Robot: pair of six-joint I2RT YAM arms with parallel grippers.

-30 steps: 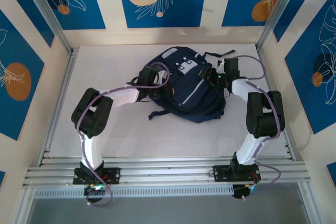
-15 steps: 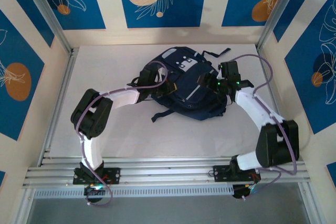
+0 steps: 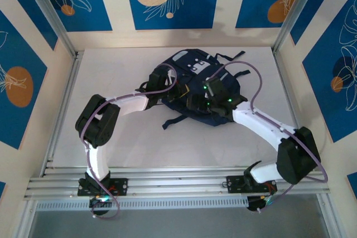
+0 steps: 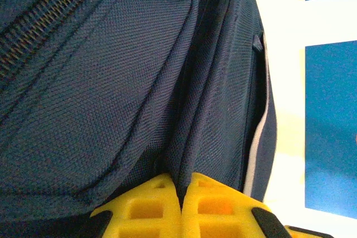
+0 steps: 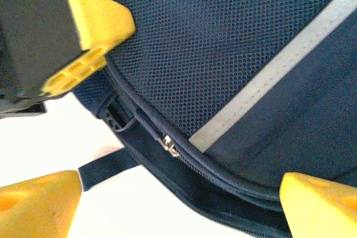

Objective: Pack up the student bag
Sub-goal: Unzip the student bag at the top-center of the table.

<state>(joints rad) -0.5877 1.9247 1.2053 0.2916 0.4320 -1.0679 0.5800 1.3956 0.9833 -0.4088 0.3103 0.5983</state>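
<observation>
The student bag (image 3: pixel 192 62) lies at the far middle of the desk (image 3: pixel 134 143), with the left pincer (image 4: pixel 179 202) pinching a fold of its navy fabric and the right pincer (image 3: pixel 196 103) spread wide above its front.

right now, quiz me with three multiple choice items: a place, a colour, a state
1. The student bag lies: A by the arm bases; B on the table's far part; C off the table.
2. Its stripe is: A pale grey; B red; C green.
3. The left gripper is: A wide open; B holding a pen; C shut on bag fabric.
B, the top view shows it nearer the far edge; A, seen from the right wrist; C, yellow fingers pinch a fold.
</observation>
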